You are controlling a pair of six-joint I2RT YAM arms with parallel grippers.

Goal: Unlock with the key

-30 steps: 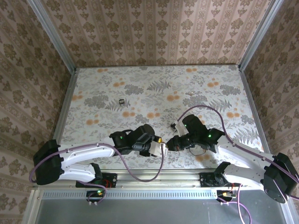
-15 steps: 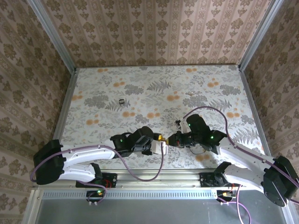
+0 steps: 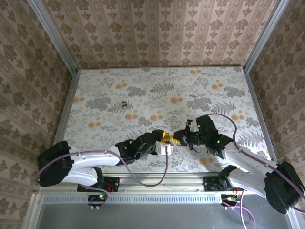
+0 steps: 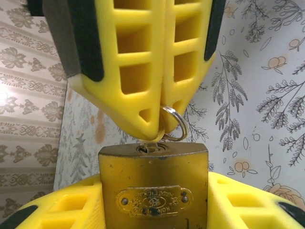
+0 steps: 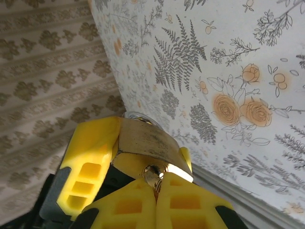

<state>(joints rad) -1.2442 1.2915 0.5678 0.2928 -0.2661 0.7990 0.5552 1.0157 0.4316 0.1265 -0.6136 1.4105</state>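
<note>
Right jaws pinch key point(image 4: 151, 147), seemingly inside padlock point(image 4: 153, 179).

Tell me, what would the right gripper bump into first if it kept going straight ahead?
The brass padlock; the key held by the right gripper already seems to be at its keyhole.

Left wrist view: brass-gold rectangular metal padlock point(image 4: 155, 167). A small oval brass nameplate point(image 4: 153, 201), riveted at each end, sits centred on the padlock's broad face. It carries raised lettering in curved lines around a middle emblem, too blurred to read any word or number.

Right wrist view: on the padlock's tarnished side point(image 5: 143, 138), nothing legible.
</note>
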